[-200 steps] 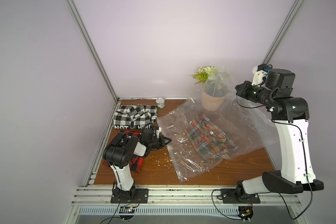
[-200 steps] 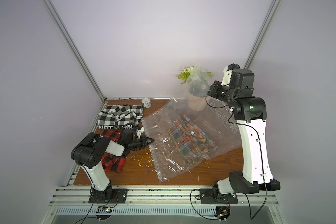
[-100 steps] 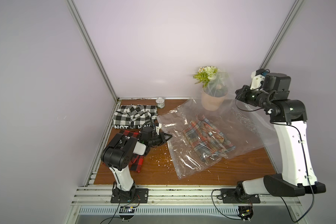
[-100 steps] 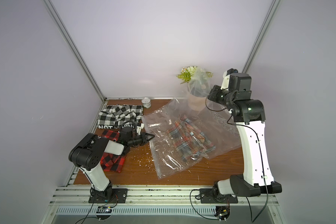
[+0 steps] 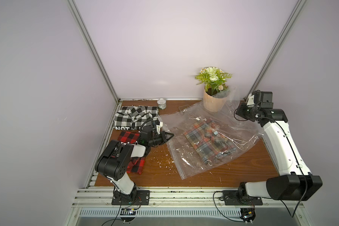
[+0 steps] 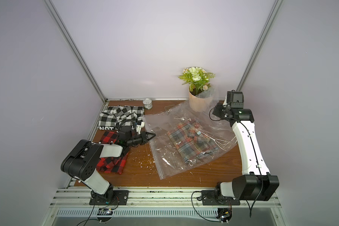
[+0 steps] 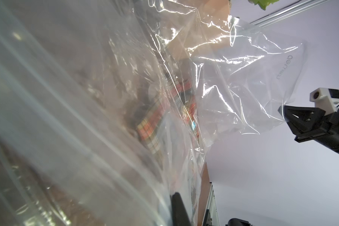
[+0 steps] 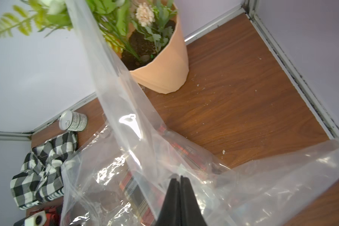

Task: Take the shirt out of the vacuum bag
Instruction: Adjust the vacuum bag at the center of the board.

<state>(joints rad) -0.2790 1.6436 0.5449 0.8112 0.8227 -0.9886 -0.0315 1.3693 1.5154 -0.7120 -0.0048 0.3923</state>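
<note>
Right wrist view: the right gripper is seen clenched, jaws almost together, with thin film of the vacuum bag pinched at the tips. That corner is held up in the air, above the table. The left gripper is shut too, low down, with its tips set on the bag's zip-seal edge, and is taken as gripping it. The plaid shirt is seen wholly inside the bag, mid-table, between the two arms. The raised film is draped against the flower pot.

Risks, as judged:
- The film is thin and slick, so it may be pulled out of the right pinch and the lifted corner dropped.
- If the corner is hauled further, the pot could be dragged or tipped by the film leaning on it.
- If both layers of the zip edge are pinched by the left gripper, the mouth is kept shut and the shirt is only bunched up inside. Whether the mouth is open cannot be told.
- The black-and-white shirt and the red checked cloth are lying by the left arm and could be snagged.
</note>
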